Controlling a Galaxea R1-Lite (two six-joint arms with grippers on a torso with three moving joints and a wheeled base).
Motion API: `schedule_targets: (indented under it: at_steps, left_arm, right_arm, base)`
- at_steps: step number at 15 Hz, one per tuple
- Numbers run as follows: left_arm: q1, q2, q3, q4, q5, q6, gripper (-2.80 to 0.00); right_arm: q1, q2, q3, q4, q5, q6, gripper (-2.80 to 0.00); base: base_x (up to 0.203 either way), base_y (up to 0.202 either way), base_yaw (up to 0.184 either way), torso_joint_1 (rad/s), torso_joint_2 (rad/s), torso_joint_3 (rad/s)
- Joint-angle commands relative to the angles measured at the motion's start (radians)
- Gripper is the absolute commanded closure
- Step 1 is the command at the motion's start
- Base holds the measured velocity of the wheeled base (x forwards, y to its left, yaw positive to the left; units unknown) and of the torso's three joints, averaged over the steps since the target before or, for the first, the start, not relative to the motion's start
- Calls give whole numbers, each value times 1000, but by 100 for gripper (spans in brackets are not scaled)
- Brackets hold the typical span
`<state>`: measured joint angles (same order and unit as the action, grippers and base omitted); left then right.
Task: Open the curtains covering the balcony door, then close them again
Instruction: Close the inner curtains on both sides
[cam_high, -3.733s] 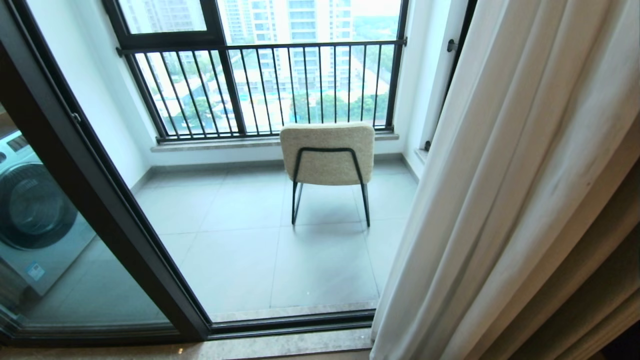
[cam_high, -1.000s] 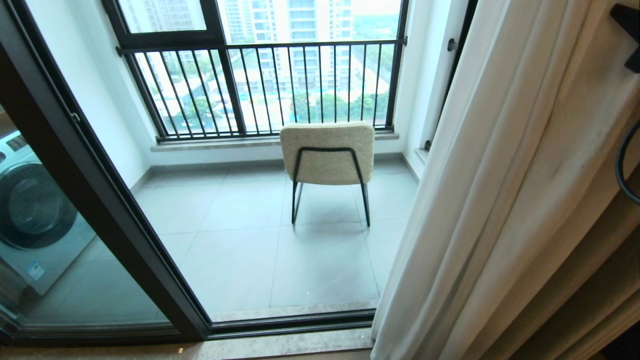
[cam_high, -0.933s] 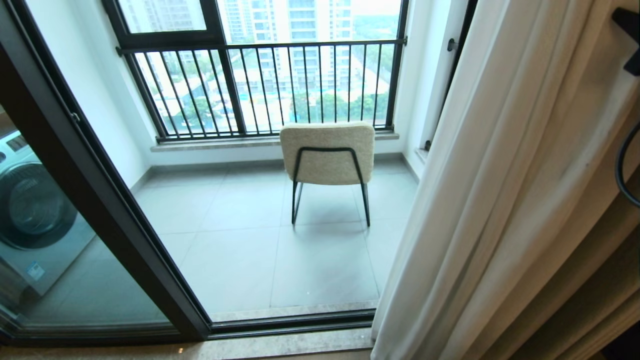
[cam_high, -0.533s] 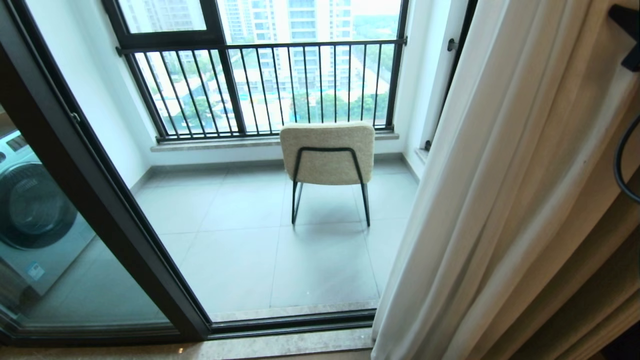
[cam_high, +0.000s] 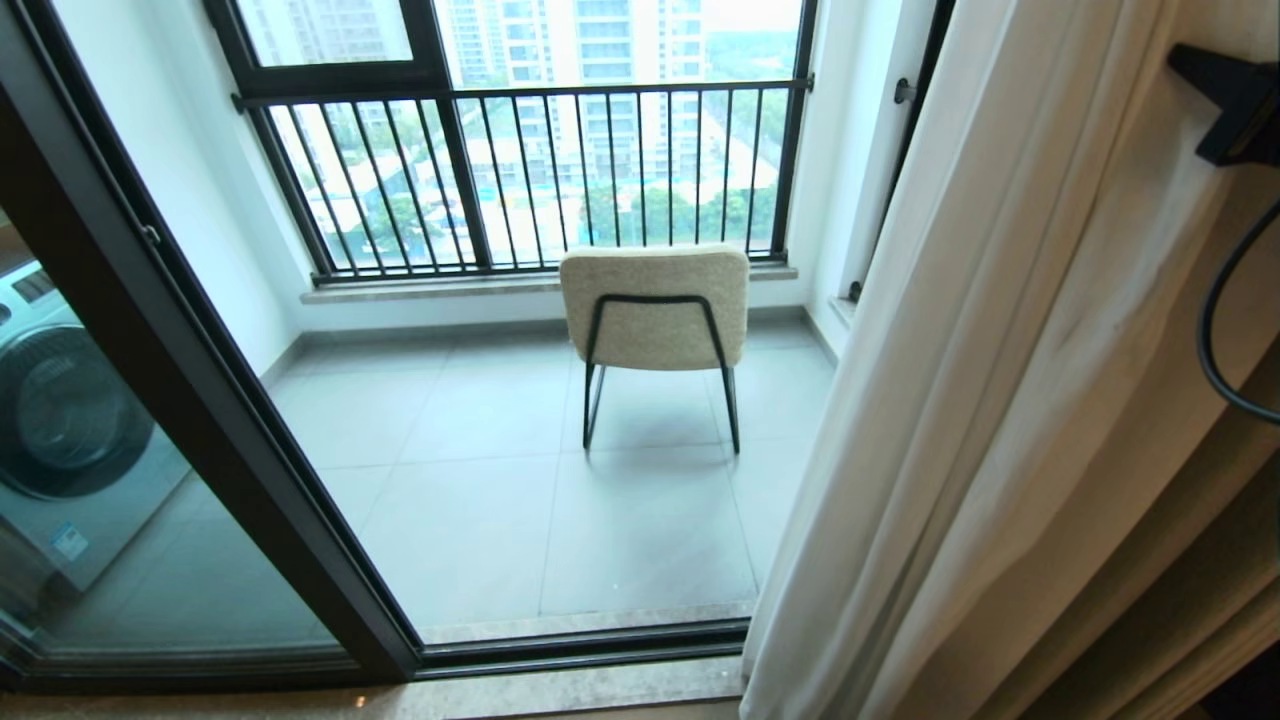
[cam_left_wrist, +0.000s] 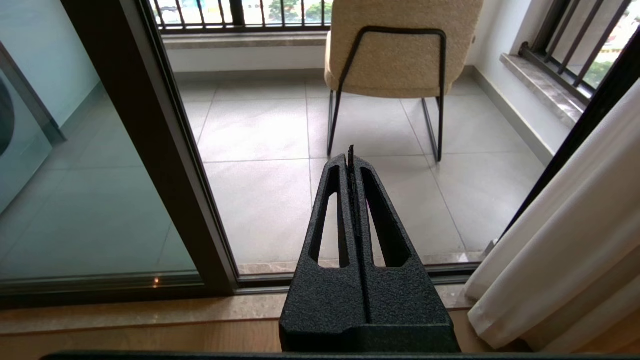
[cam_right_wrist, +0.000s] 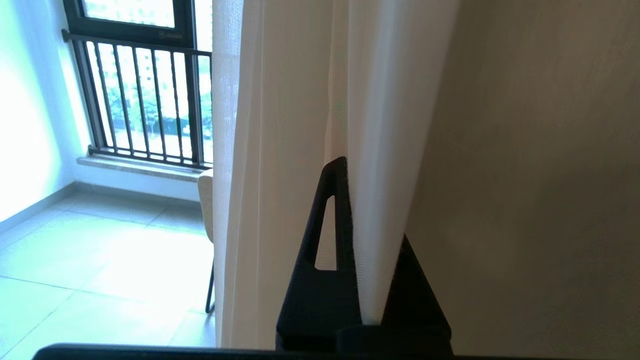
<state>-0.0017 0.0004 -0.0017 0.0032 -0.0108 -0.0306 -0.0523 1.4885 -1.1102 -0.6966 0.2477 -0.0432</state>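
Observation:
The sheer white curtains (cam_high: 1000, 350) hang bunched at the right of the balcony door (cam_high: 200, 400), whose middle stands uncovered. My right gripper (cam_high: 1225, 100) reaches in high at the right edge, against the fabric. In the right wrist view it (cam_right_wrist: 345, 165) is shut on a fold of the curtains (cam_right_wrist: 380, 150); the fabric runs down between the fingers and hides one of them. My left gripper (cam_left_wrist: 350, 152) is parked low before the door sill, shut and holding nothing.
A thick beige drape (cam_high: 1200, 560) hangs behind the sheer panel on the right. On the balcony tiles stands a cream chair (cam_high: 655, 310) before the black-barred window (cam_high: 520, 170). A washing machine (cam_high: 70, 420) shows through the left glass pane.
My right gripper has come further into the head view from the right edge, moving left with the curtain fold. The left arm has not moved.

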Motion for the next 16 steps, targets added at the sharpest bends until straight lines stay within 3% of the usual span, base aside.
schedule_targets:
  at_steps: [1,16]
  left_arm:
    - [0,0,0,0,0,-2,0]
    - [0,0,0,0,0,-2,0]
  right_arm:
    - [0,39,-1,-7,1,-5,0]
    - [-4,88,-39,-6,-27,-6,0]
  base:
    - [0,0,0,0,0,0]
    - [0,0,0,0,0,0]
